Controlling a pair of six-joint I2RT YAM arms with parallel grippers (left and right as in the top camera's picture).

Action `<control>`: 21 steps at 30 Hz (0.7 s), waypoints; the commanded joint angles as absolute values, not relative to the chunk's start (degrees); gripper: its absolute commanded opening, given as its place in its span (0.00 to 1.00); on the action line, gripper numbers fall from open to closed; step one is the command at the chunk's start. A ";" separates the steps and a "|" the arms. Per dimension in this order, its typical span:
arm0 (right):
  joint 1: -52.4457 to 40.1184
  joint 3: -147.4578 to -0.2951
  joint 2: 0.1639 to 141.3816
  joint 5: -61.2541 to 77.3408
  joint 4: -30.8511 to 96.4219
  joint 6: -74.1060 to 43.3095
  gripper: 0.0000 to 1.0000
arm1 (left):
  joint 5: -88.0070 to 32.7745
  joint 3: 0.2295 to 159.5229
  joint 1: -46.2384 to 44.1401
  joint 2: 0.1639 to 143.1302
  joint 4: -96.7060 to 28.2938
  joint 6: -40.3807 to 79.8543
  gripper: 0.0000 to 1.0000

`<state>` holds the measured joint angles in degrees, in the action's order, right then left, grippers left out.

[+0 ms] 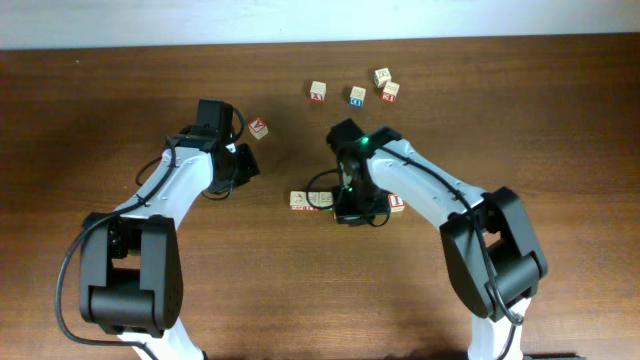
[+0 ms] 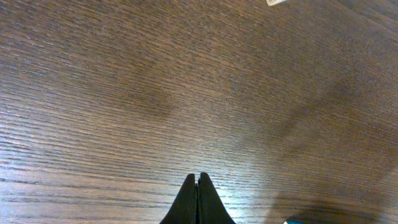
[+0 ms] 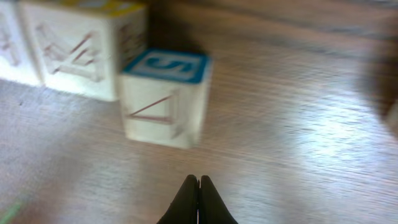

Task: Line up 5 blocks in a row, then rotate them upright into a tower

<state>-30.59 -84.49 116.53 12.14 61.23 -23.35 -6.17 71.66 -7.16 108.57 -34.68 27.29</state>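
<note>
**Left.** We find the left claw (image 2: 198,182) pinched fully together and holding nothing, its tips poised over bare desk (image 2: 124,93). The nearest of the blocks, a red-lettered block (image 1: 258,128), lies just beyond the claw, ahead and to its right. The two are apart. In the wrist view only a pale corner shows at the top edge, which we take to be this block.

**Centre.** A yellow-topped block (image 3: 84,50) and a blue-topped block (image 3: 165,93) stand close together; we cannot tell whether they touch. The right claw (image 3: 199,182) is likewise closed tight and empty. The blue-topped block sits just ahead of its tips and a little to the left, with bare desk between. The yellow-topped block lies further left and behind it. From above, the right arm covers part of this group.

**Far edge.** The far group (image 1: 318,92), which includes a blue-lettered block (image 1: 357,96), lies well apart from both claws.

**Right.** A half-hidden block (image 1: 397,203) peeks out beside the right arm.

**Assessment.** The blocks are cubes with no long axis, so the approach turns on direction alone. We judge the right arm better placed for the central group and the left arm for the red-lettered block. Either claw must open before it can grip and turn anything.
</note>
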 commanded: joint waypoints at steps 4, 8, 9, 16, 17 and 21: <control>-35.44 -82.87 114.91 5.26 58.22 -28.01 0.04 | -6.24 71.22 -7.11 108.42 -34.85 27.75 0.00; -35.62 -80.12 114.91 4.16 53.69 -28.16 0.04 | -6.24 71.22 -7.14 108.42 -35.79 27.75 0.00; -35.62 -80.12 114.91 3.99 53.49 -28.16 0.04 | -6.24 71.22 -7.11 108.42 -35.81 27.75 0.00; -35.62 -80.12 114.91 3.73 50.09 -27.92 0.04 | -6.24 71.22 -7.11 108.42 -35.81 27.75 0.00; -35.62 -80.12 114.91 3.55 49.82 -27.92 0.04 | -6.20 71.22 -7.11 108.42 -35.81 27.75 0.00; -35.62 -80.12 114.91 2.28 48.80 -27.90 0.04 | -6.24 71.22 -7.14 108.42 -35.81 27.75 0.00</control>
